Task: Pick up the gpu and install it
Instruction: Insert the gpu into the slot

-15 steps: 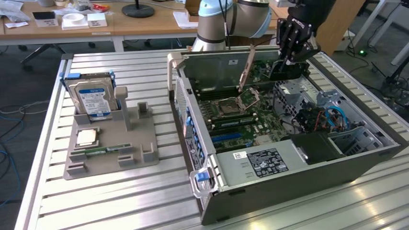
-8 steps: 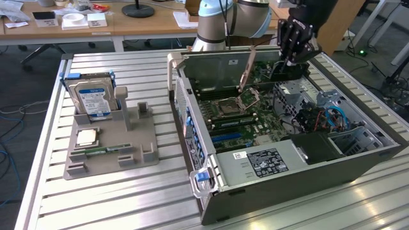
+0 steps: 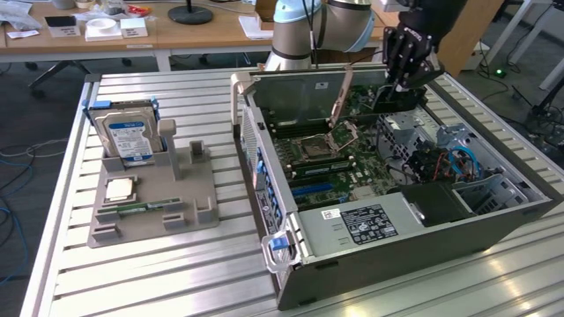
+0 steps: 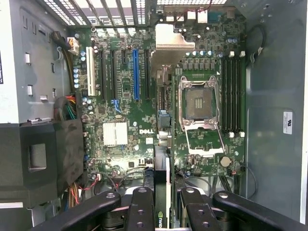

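At the exterior view's left we see a gray parts holder [image 3: 189, 198] on the slatted metal table [image 3: 158, 277]. A silver hard drive [image 3: 131, 132] with a blue-and-white label stands upright in its far slot. A CPU [image 3: 119, 190] lies flat in front of the drive, and a narrow green RAM strip [image 3: 132, 210] lies just nearer the camera. Moving right, the computer case [image 3: 423, 244] lies on its side with its panel off, the motherboard [image 3: 344, 172] facing up and the CPU socket [image 3: 316, 146] with its latch raised. At the far right end of the case the gripper [image 3: 407, 79] hangs from the arm [image 3: 308, 26], pointing down. It pinches the gpu [image 3: 397, 100], a dark card held on edge over the board near the case's far wall. In the wrist view the 2 black fingers [image 4: 142, 207] are pressed against either face of the gpu [image 4: 161, 183], seen edge-on with part of a logo on its near end, so the gripper [image 4: 163, 197] is clamped on the card. Below it, from the wrist view, lie a white slot [image 4: 90, 77], the blue expansion slot [image 4: 136, 74], the socket [image 4: 198, 103] and the RAM slots [image 4: 231, 96]. The card sits apart from the blue slot, roughly in line with the strip of board between that slot and the socket.
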Robot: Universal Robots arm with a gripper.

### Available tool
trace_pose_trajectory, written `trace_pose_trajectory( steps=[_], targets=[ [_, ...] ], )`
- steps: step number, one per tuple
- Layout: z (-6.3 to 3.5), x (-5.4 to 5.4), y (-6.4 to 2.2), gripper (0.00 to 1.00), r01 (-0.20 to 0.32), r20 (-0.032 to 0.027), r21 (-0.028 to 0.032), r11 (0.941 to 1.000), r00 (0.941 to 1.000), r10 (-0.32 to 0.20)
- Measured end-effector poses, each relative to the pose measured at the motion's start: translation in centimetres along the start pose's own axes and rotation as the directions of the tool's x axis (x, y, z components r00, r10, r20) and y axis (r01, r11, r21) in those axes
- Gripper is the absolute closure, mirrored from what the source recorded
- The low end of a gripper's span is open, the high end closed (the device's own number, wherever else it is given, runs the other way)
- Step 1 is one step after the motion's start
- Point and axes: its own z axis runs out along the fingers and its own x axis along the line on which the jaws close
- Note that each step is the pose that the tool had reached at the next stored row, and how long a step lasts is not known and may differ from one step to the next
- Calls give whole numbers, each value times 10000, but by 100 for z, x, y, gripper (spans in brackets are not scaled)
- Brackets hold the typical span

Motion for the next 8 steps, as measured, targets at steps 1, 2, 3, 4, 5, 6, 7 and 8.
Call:
trace_pose_trajectory(
  steps=[1, 2, 3, 4, 5, 6, 7, 8],
  targets=[
    [1, 1, 8, 74, -1, 1, 11, 10000, 10000, 1],
    [2, 2, 17, 74, 1, 5, 25, 10000, 10000, -1],
    [6, 2, 28, 74, 2, 11, 42, 10000, 10000, -2],
    [9, 3, 39, 74, 2, 16, 58, 10000, 10000, -2],
    [11, 3, 51, 74, 3, 20, 73, 10000, 10000, -3],
    [13, 4, 62, 74, 3, 22, 87, 10000, 10000, -3],
    [13, 5, 68, 74, 2, 22, 92, 10000, 10000, -2],
    [13, 5, 68, 74, 2, 23, 92, 10000, 10000, -3]
  ],
)
